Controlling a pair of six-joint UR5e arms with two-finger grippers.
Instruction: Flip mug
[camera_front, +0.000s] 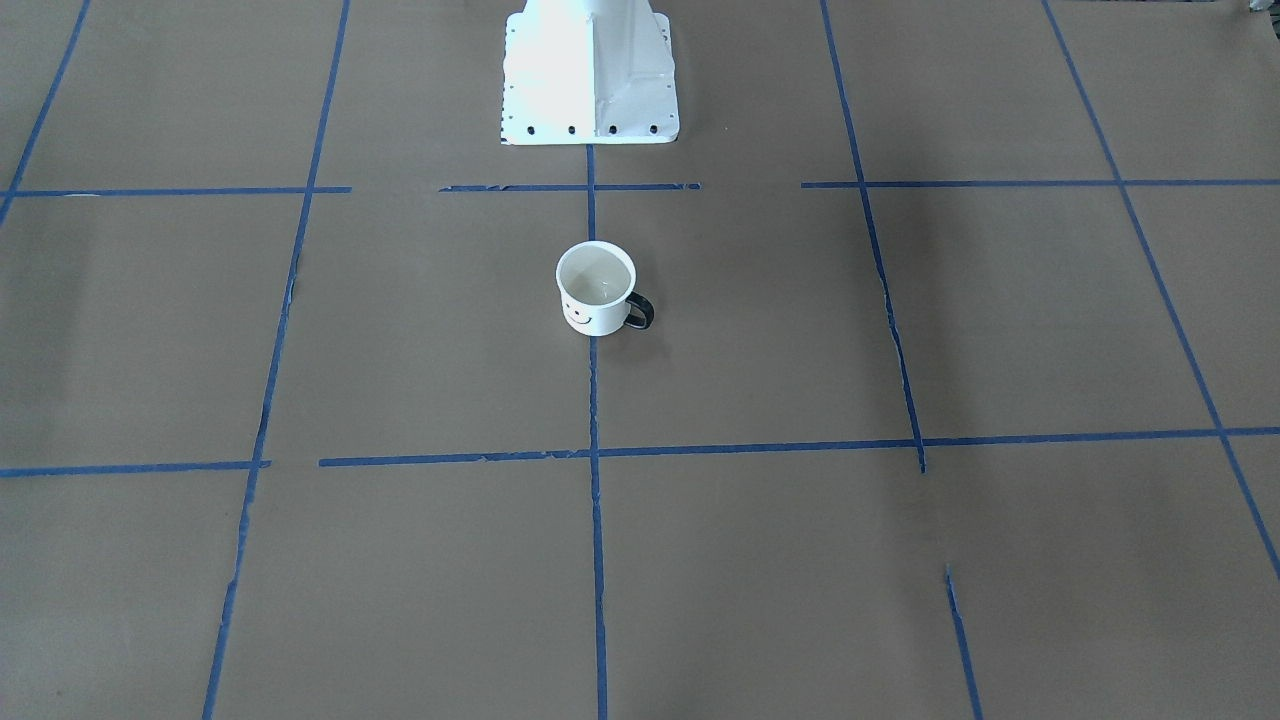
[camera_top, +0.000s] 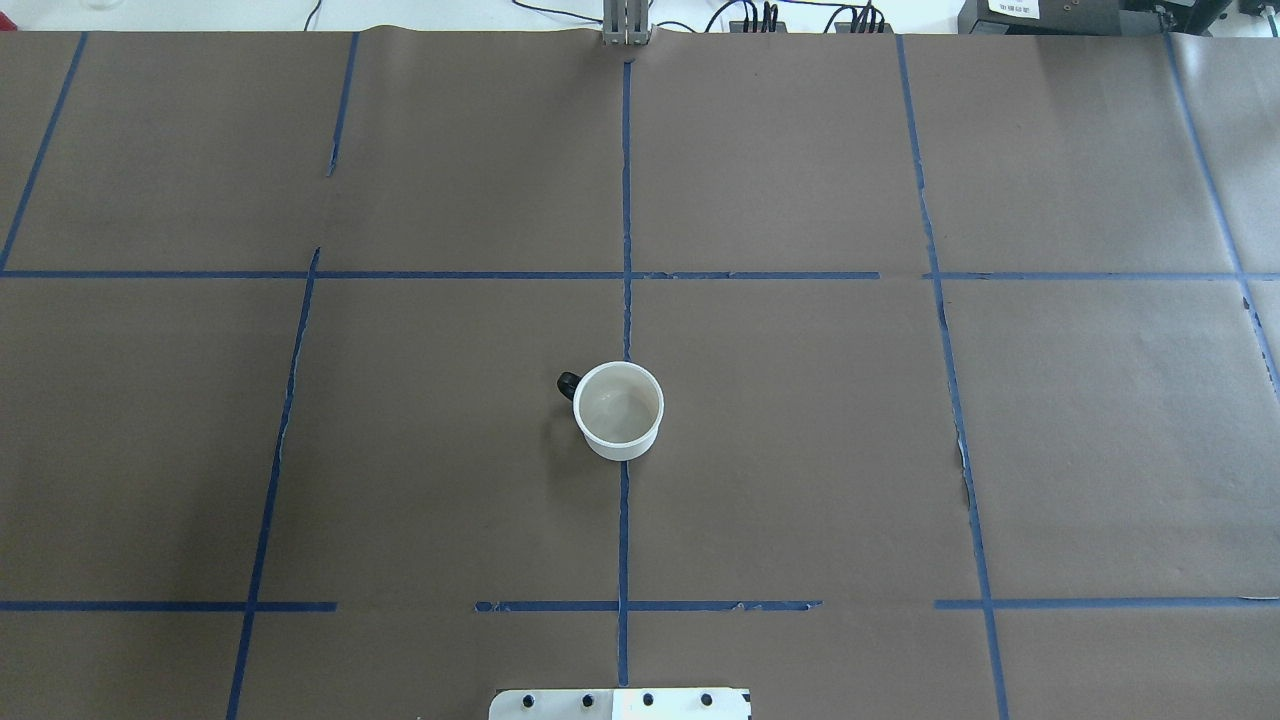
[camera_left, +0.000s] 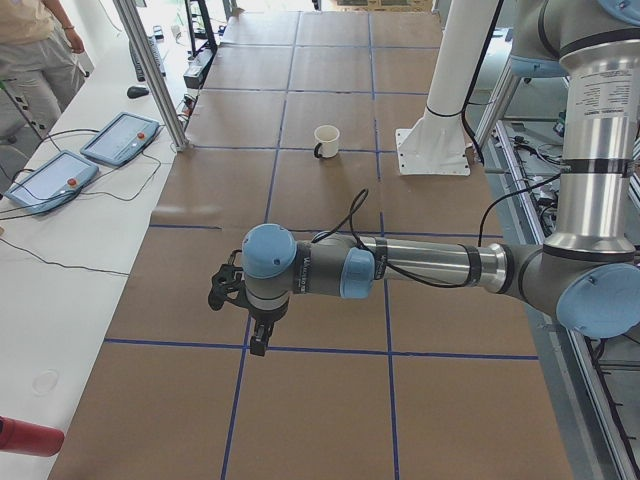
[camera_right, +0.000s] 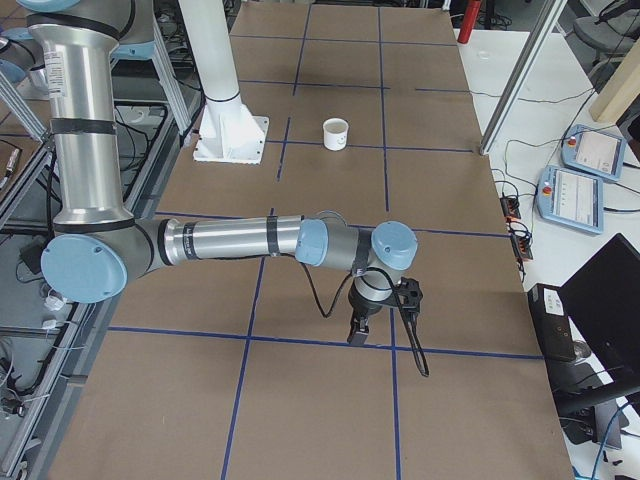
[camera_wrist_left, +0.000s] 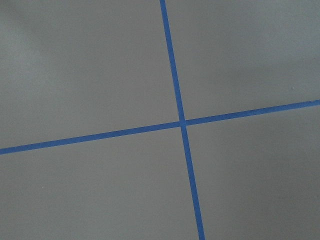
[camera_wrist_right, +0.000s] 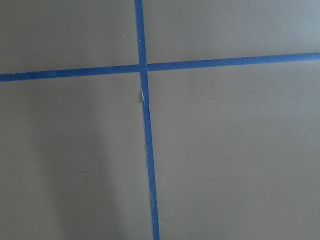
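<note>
The white mug (camera_front: 595, 288) stands upright, mouth up, on the brown paper at the middle of the table, on a blue tape line. Its smiley face points away from the robot and its black handle (camera_front: 641, 312) points to the robot's left. It also shows in the overhead view (camera_top: 619, 410) and in both side views (camera_left: 326, 140) (camera_right: 336, 133). My left gripper (camera_left: 260, 340) and right gripper (camera_right: 357, 335) hang over the table's far ends, well away from the mug. They show only in the side views, so I cannot tell whether they are open or shut. Both wrist views show only paper and tape.
The white robot pedestal (camera_front: 590, 75) stands just behind the mug. Teach pendants (camera_left: 120, 138) (camera_right: 585, 190) and cables lie on the white benches along the operators' side. A metal post (camera_left: 150, 70) rises at the table edge and a person (camera_left: 35, 50) stands beyond it.
</note>
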